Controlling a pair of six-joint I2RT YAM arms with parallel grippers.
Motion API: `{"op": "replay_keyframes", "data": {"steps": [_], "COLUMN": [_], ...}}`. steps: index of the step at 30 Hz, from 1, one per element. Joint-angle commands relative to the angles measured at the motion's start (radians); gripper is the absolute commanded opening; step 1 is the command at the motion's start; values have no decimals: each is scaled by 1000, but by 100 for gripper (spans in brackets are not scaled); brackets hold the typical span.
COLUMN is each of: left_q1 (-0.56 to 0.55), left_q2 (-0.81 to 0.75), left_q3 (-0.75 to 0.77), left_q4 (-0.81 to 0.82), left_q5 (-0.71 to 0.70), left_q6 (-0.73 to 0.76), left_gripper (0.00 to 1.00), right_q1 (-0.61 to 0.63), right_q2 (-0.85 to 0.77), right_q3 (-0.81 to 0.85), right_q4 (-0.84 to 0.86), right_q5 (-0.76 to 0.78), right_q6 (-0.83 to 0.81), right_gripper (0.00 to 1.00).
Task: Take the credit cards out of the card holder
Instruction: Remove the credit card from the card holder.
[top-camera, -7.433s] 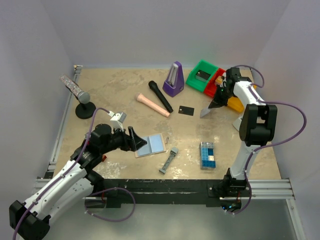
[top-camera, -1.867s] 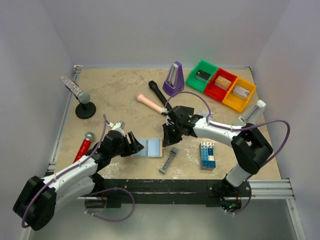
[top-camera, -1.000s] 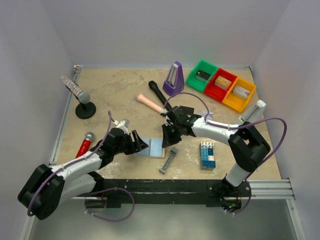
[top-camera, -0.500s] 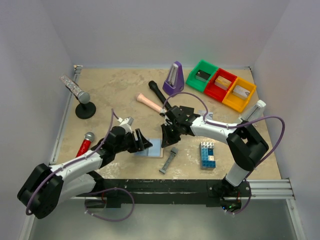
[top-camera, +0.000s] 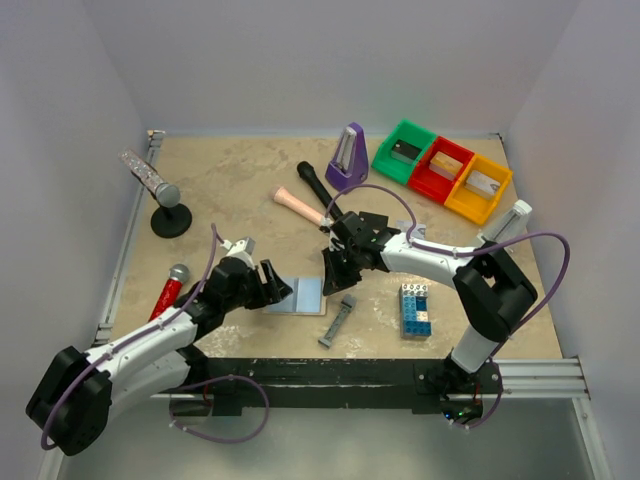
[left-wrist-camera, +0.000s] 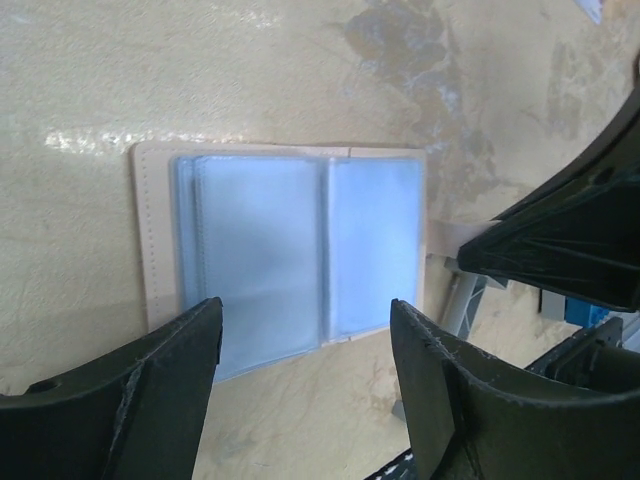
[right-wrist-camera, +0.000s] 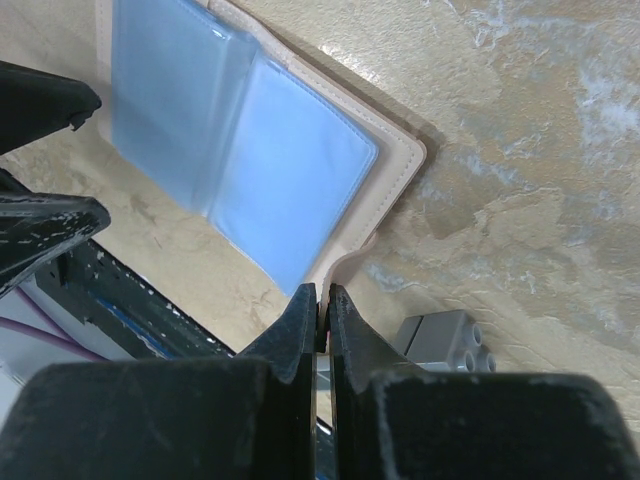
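The card holder (top-camera: 301, 296) lies open and flat on the table, its pale blue pockets up with no card showing in them (left-wrist-camera: 280, 250). My right gripper (top-camera: 334, 277) is shut on the pale tab at the holder's right edge (right-wrist-camera: 322, 295), which curls up between the fingers. My left gripper (top-camera: 270, 286) is open at the holder's left side, its fingers (left-wrist-camera: 150, 370) spread over the near edge and touching nothing. Small flat credit cards lie in the bins: a dark one in the green bin (top-camera: 405, 150), a tan one in the red bin (top-camera: 441, 164), a greyish one in the yellow bin (top-camera: 484, 183).
A grey bar piece (top-camera: 338, 320) lies just near the holder's right corner, and a blue-and-white brick stack (top-camera: 415, 308) lies to its right. Behind are a pink handle (top-camera: 300, 208), black microphone (top-camera: 318, 188) and purple metronome (top-camera: 347, 158). A red microphone (top-camera: 168, 291) and a microphone stand (top-camera: 170, 218) are at left.
The right arm came from the bins to the holder and stays shut on its edge tab. The left gripper has come down toward the table and is a little less open.
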Motion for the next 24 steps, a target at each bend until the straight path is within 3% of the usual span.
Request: {"op": "replay_keyframes", "data": {"steps": [1,17,24], "left_q1": [-3,-2,-2], "left_q2": [3,69,81], "left_q3": [-10,-25,-25], "left_q4": [-14,52,100], "left_q5": [-36,1,41], "left_q6": [8,11,12], "left_gripper": [73,72,72], "right_q1": [4,2,2], "right_q2": [-20,-17,-58], "right_q3": [30,33,24], "right_q4": [5,13,62], "right_q5": [-18,-31,-118], "right_q6": [-14,-11,-12], "right_gripper": [0,0,0]}}
